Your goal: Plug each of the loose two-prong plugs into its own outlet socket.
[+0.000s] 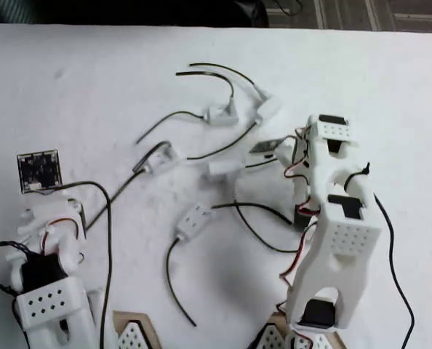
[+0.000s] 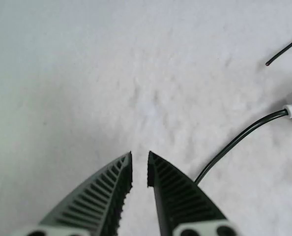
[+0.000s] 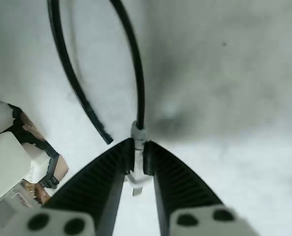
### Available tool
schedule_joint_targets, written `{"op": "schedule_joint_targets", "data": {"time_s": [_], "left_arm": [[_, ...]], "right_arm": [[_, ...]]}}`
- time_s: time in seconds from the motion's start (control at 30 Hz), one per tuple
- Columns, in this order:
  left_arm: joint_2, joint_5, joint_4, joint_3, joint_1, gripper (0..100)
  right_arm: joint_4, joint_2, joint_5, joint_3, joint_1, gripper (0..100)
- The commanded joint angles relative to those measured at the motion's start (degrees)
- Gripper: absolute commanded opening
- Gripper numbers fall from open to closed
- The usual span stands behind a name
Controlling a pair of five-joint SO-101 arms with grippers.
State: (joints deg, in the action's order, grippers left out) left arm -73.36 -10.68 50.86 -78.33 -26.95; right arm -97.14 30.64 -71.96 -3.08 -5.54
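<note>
Lower centre in the right wrist view, the dark ribbed fingers of the right gripper pinch a small white plug on its black cord. The left gripper hangs with fingers barely parted over the white table.

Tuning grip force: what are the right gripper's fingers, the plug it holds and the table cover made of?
Fingers of the right gripper: dark matte plastic, ribbed, likely 3D-printed. The plug: smooth white moulded plastic, it seems. Its cable: black, slightly glossy jacket, probably rubber or PVC. The table cover: white, matte, dimpled, looks like cloth or paper; cannot tell which.
</note>
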Motion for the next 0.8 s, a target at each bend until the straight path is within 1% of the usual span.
{"op": "schedule_joint_targets", "data": {"time_s": [0.0, 0.07, 0.27, 0.4, 0.57, 0.6, 0.67, 0.77], "left_arm": [[-0.57, -0.18, -0.97, 0.18, -0.22, 8], [-0.57, -0.09, -0.97, 0.18, -0.22, 8], [-0.57, -0.09, -0.97, 0.18, -0.22, 8], [-0.57, -0.09, -0.97, 0.18, -0.22, 8], [-0.57, -0.09, -0.97, 0.18, -0.22, 8], [-0.57, -0.09, -0.97, 0.18, -0.22, 8], [-0.57, -0.09, -0.97, 0.18, -0.22, 8], [-0.57, -0.09, -0.97, 0.18, -0.22, 8]], "right_arm": [[-1.1, -12.0, 0.0, 3.34, 0.48, 1.8], [-1.01, -17.98, 0.0, 7.74, 0.75, 1.8], [-0.22, -34.59, 0.09, 19.87, 5.76, 1.8], [1.36, -44.09, 5.27, 25.32, 8.48, 1.8], [1.63, -54.37, 8.35, 30.77, 8.22, 1.9], [1.63, -55.34, 8.26, 32.44, 7.52, 3.0], [1.98, -56.13, 8.09, 35.34, 6.11, 9.1], [8.04, -56.13, 8.0, 39.03, 3.03, 19.6]]}}
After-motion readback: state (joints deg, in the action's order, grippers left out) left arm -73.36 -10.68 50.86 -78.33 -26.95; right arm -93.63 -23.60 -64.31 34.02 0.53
